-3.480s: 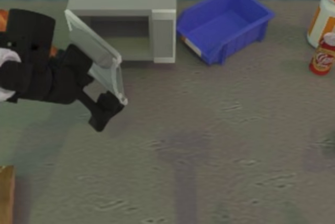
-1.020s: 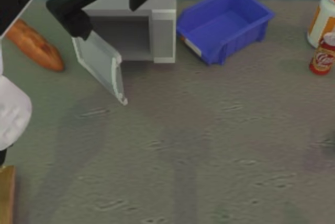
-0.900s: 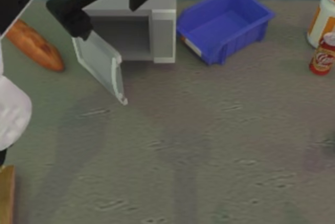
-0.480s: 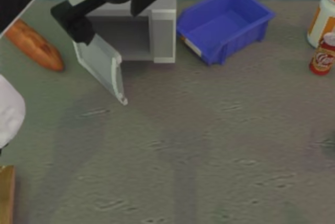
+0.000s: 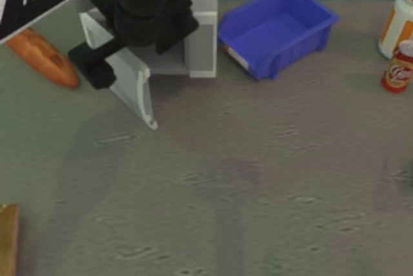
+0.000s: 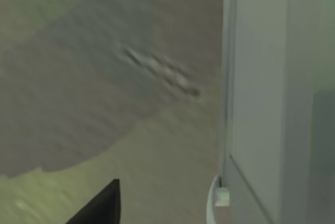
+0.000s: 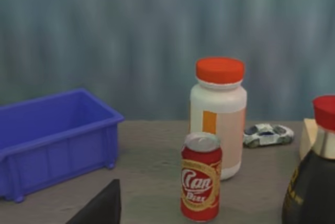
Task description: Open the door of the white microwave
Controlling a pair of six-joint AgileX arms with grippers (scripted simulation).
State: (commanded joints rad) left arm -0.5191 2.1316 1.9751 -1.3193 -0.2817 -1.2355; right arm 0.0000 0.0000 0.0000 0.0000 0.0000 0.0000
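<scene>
Beside the microwave (image 5: 193, 24), the door (image 5: 132, 86) is swung wide; left gripper (image 5: 97, 73) behind it, finger state unclear. Further outward pushing seems needed.

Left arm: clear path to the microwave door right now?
Probably yes. The left gripper is already beside the open door of the microwave, with nothing between them.
</scene>
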